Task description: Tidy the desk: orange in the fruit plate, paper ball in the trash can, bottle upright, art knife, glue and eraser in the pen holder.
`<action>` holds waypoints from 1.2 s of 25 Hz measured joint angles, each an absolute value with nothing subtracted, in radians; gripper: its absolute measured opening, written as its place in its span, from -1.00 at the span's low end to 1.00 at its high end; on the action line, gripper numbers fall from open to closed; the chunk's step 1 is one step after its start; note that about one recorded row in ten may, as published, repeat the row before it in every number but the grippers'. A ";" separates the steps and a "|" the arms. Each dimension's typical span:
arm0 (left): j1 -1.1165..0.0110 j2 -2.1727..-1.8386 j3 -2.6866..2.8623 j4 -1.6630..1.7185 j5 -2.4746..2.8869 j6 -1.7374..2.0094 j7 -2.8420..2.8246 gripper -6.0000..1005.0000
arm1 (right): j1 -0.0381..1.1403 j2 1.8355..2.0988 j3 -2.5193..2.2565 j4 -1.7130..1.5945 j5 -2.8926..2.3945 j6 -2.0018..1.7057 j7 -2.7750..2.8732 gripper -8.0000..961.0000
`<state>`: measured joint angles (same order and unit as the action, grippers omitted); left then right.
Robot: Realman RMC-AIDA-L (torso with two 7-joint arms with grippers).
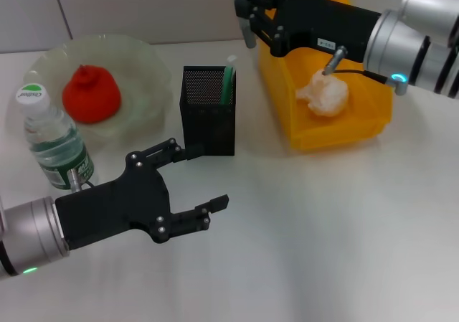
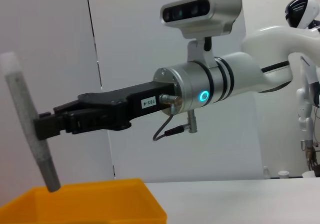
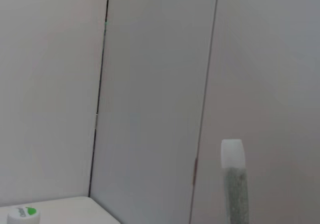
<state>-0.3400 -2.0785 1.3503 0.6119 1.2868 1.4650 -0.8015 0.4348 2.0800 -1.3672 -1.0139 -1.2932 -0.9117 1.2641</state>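
1. My right gripper (image 1: 247,22) pinches the glue stick (image 2: 27,124), its long axis near upright, above the yellow trash can (image 1: 373,132).
2. The pen holder (image 1: 208,110) lies just below and leftward of it, nearer my left arm.
3. My left gripper (image 1: 197,175) hangs spread by the holder.
4. The only readable writing is "103-4" on my right gripper's tag.

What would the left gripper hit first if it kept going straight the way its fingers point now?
Probably the pen holder: the open left gripper points toward its base. Depth is unclear, so it might pass just in front.
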 joint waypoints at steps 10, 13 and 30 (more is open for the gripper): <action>-0.352 -2.079 1.350 0.610 1.287 1.465 -0.796 0.56 | 0.516 2.080 -1.363 -0.886 -1.265 -0.934 1.265 -0.75; -0.353 -2.079 1.350 0.609 1.287 1.465 -0.792 0.56 | 0.535 2.080 -1.363 -0.848 -1.265 -0.936 1.260 -0.75; -0.354 -2.079 1.390 0.600 1.256 1.465 -0.776 0.56 | 0.615 2.083 -1.364 -0.683 -1.265 -0.949 1.245 -0.75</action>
<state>-0.3544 -2.0785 1.3904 0.5999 1.2559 1.4650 -0.7764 0.6146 2.0831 -1.3644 -0.6830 -1.2653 -0.9495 1.2446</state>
